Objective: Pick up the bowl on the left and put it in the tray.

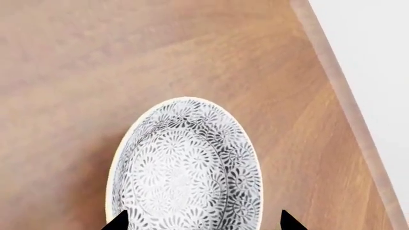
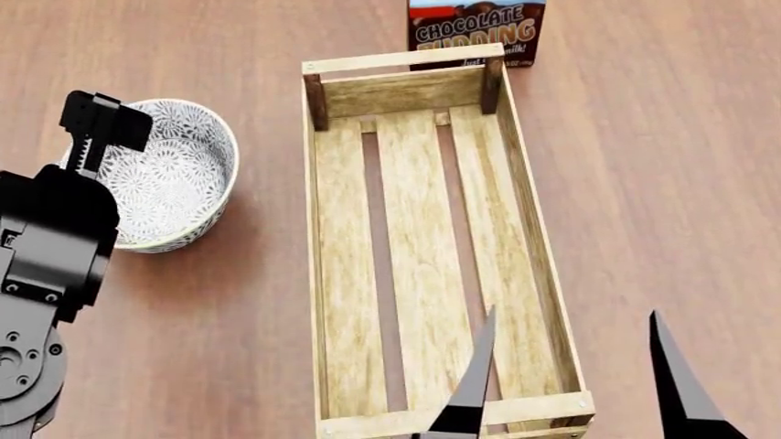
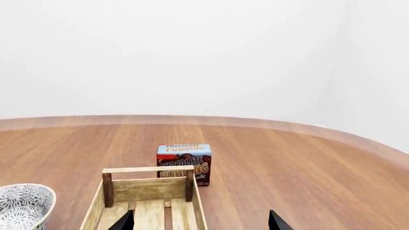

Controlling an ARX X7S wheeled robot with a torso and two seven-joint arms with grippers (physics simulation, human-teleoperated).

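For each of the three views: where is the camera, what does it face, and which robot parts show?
Head: on the head, looking down at bowl, tray, pudding box; left arm and right gripper show.
Left wrist: above the bowl; left gripper tips show.
Right wrist: low, facing across the table; right gripper tips show.
All three show the bowl.

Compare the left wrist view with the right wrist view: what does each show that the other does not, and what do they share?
Only the left wrist view shows most of the bowl's patterned inside, with the left gripper open above it. Only the right wrist view shows the tray, the chocolate pudding box behind it and the open right gripper. Both show the bowl and the wooden table.
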